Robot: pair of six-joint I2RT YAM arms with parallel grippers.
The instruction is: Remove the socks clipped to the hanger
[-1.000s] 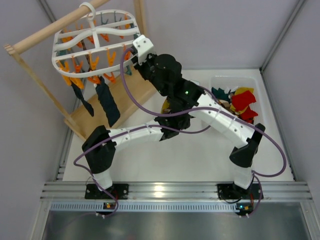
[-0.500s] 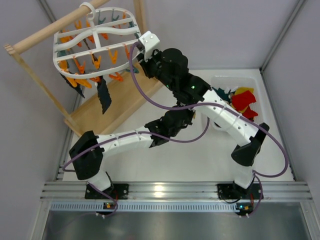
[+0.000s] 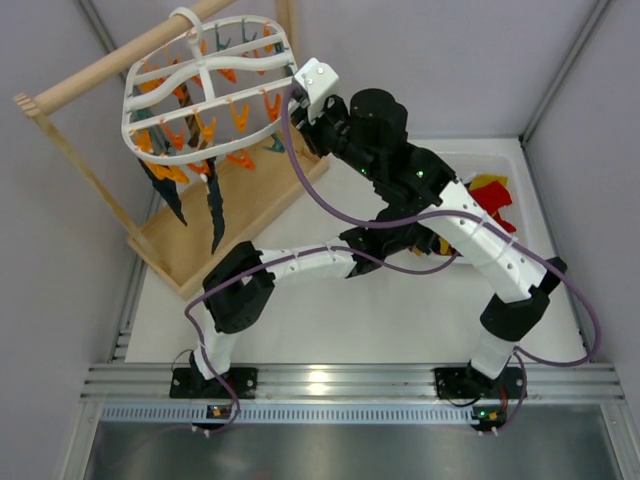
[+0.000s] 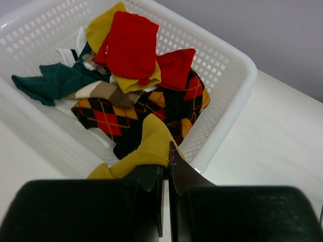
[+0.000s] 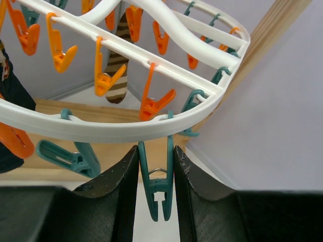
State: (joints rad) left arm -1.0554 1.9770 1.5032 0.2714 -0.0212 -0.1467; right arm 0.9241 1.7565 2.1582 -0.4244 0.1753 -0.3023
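Swung rightward since the earlier frame, left claw (image 4: 165,166) is clamped on a mustard sock (image 4: 146,146) at the basket's (image 4: 232,65) near wall; right claw (image 5: 155,151) pinches a teal clip (image 5: 156,186) on the tilted hanger (image 5: 101,132), where dark socks (image 3: 215,210) hang.

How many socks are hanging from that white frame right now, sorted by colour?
Dark socks: 2
Brown-and-cream striped sock: 1
Total: 3 in view on the hanger; the frame may hide others.
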